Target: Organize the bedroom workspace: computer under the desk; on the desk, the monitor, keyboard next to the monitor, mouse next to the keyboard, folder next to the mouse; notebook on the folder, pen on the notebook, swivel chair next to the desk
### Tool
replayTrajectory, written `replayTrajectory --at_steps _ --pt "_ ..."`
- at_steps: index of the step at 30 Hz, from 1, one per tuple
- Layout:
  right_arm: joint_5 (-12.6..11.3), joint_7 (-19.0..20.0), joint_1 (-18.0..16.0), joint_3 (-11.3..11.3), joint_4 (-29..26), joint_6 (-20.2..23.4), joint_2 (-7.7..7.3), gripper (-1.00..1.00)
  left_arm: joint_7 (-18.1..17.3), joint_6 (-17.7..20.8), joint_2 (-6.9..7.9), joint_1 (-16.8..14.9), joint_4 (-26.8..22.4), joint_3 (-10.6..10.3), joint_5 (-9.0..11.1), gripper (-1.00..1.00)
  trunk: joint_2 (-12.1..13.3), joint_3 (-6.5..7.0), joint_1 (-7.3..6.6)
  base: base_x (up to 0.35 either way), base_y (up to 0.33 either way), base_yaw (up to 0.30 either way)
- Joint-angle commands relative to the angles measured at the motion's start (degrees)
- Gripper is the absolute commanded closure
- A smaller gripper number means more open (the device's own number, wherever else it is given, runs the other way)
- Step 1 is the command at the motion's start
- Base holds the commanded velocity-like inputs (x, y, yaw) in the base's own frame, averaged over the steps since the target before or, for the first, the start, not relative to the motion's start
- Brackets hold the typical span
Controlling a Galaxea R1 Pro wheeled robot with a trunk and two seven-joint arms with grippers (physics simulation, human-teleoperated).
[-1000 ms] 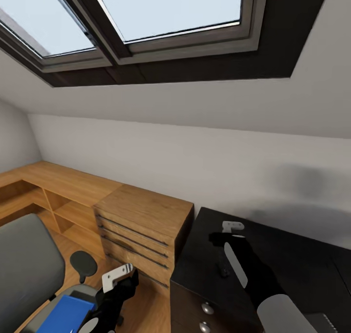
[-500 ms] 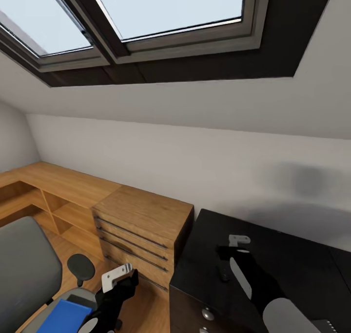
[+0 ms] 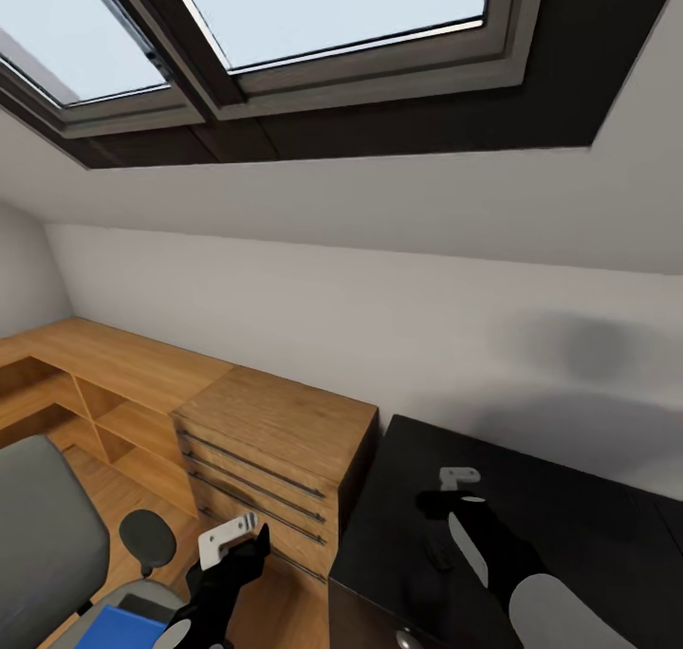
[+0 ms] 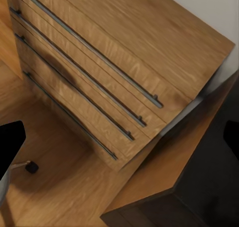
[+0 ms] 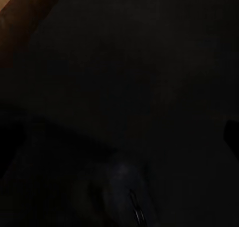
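Observation:
The blue folder (image 3: 119, 627) lies on the seat of the grey swivel chair (image 3: 38, 545) at the bottom left of the head view, cut off by the frame edge. The black desk (image 3: 579, 526) fills the lower right. My left gripper (image 3: 232, 537) hangs open over the floor between chair and desk; in the left wrist view its fingertips (image 4: 10, 142) stand wide apart with nothing between them. My right gripper (image 3: 453, 486) hovers open over the desk's left part, near a small dark object (image 3: 438, 556) that I cannot identify. Monitor, keyboard, notebook and pen are out of view.
A wooden chest of drawers (image 3: 275, 459) stands against the wall left of the desk, with low wooden shelving (image 3: 104, 383) running on to the left. The chair's black armrest (image 3: 147, 537) juts toward my left arm. Skylights sit in the sloped ceiling above.
The whole head view has shifted, so the camera moved: chair and folder slid down and left toward the frame edge. Both arms keep about the same pose, grippers still open.

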Motion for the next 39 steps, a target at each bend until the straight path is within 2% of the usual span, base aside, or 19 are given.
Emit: replayTrajectory --at_steps 1,7,14,17,32,39 --pt "-0.58 -0.31 -0.01 0.38 -0.08 0.24 -0.06 -1.00 0.43 0.12 -0.01 0.01 -0.12 -0.06 0.55 -1.00 -0.03 -0.01 0.02 0.013 0.000 0.000" --pt "-0.47 0.99 -0.17 0.38 1.98 -1.12 -0.13 -1.00 0.51 0.12 -0.15 0.01 -0.22 -0.10 0.55 -1.00 -0.03 -0.01 0.02 0.004 0.000 0.000" --pt "-0.52 2.32 -4.50 0.38 10.47 -3.97 -0.25 -1.00 0.52 0.12 -0.24 0.01 -0.24 -0.81 0.55 -1.00 -0.03 -0.01 0.02 0.000 0.000 0.000" --pt "-0.53 3.81 -5.99 0.38 13.12 -4.85 -0.27 -1.00 0.59 0.12 -0.26 0.01 -0.24 -0.94 0.55 -1.00 -1.24 -0.55 0.68 0.000 0.000 0.000" --pt "-0.53 4.19 -6.36 0.38 13.83 -4.76 -0.27 -1.00 0.61 0.12 -0.26 0.01 -0.24 -0.95 0.58 -1.00 -7.25 -3.24 3.98 0.000 0.000 0.000" --pt "-0.66 4.12 -6.52 0.38 13.93 -2.02 -0.27 -1.00 0.61 0.12 -0.22 0.01 -0.24 -0.99 0.59 -1.00 -10.06 -4.50 5.52 0.000 0.000 0.000"
